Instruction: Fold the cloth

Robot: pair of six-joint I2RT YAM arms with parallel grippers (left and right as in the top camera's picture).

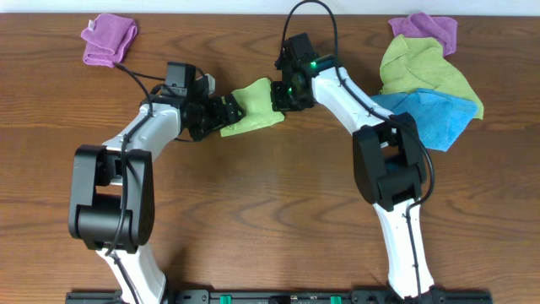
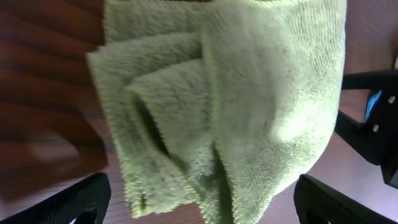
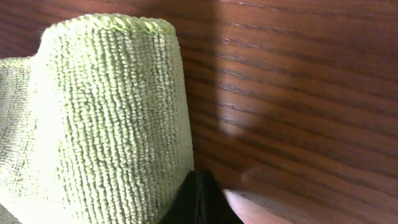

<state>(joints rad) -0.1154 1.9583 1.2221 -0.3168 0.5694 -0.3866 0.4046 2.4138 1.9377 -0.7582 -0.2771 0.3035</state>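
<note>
One green cloth [image 1: 253, 105], bunched and partly folded.
Overhead: on the bench [image 1: 270, 211], between my left gripper [image 1: 221, 110] and right gripper [image 1: 283, 91]. Left wrist: fingers [image 2: 81, 199] released, cloth ahead between them. Right wrist: gripper clenched on its edge.

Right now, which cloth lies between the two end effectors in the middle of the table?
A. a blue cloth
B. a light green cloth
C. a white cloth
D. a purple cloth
B: the overhead view shows the light green cloth between the left end effector and the right end effector, while the folded purple cloth and the blue cloth lie off to the sides.
</note>
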